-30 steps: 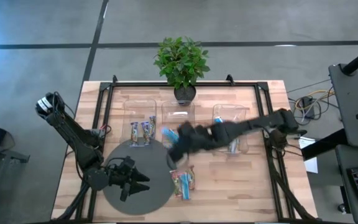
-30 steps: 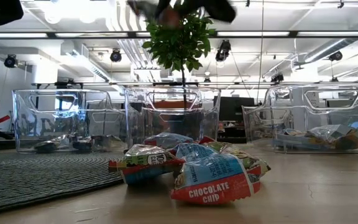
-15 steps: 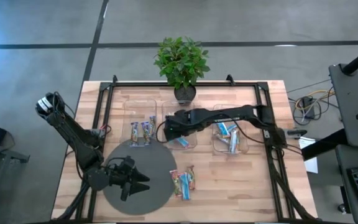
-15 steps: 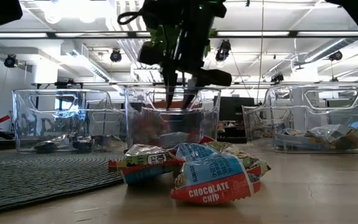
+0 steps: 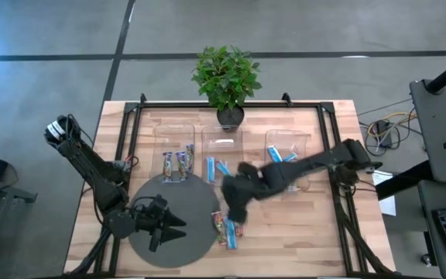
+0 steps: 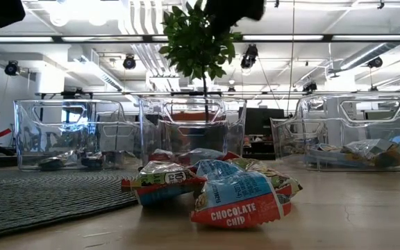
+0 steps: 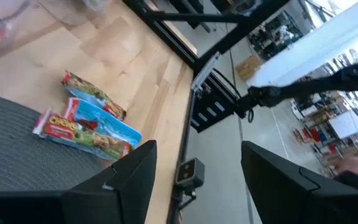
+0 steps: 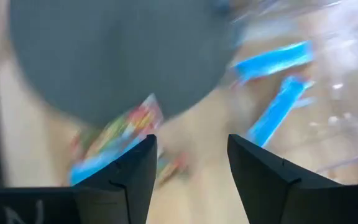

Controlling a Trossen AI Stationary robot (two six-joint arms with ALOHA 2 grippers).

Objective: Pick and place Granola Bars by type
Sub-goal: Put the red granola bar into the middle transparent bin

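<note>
Several loose Granola Bars [image 5: 228, 229], multicoloured and blue-and-white, lie piled at the grey mat's right edge; they also show in the low view [image 6: 217, 191]. My right gripper [image 5: 235, 211] is moving, open, well above the pile [image 8: 114, 140], nothing between its fingers [image 8: 190, 144]. Two blue bars [image 5: 216, 168] lie in the middle tray, dark bars [image 5: 178, 163] in the left tray, blue ones [image 5: 279, 157] in the right tray. My left gripper [image 5: 175, 225] waits open over the mat [image 7: 197, 149].
Three clear trays stand in a row at the back: left [image 5: 165, 132], middle [image 5: 221, 136], right [image 5: 302, 143]. A potted plant [image 5: 224, 77] stands behind them. A round grey mat [image 5: 188, 203] covers the near left. Black frame rails run along the table's edges.
My right gripper swung from above the pile to the middle tray, dipped into it, then came back toward the near edge and rolled; it is over the pile again. A blue bar that came with it now lies in the middle tray.
</note>
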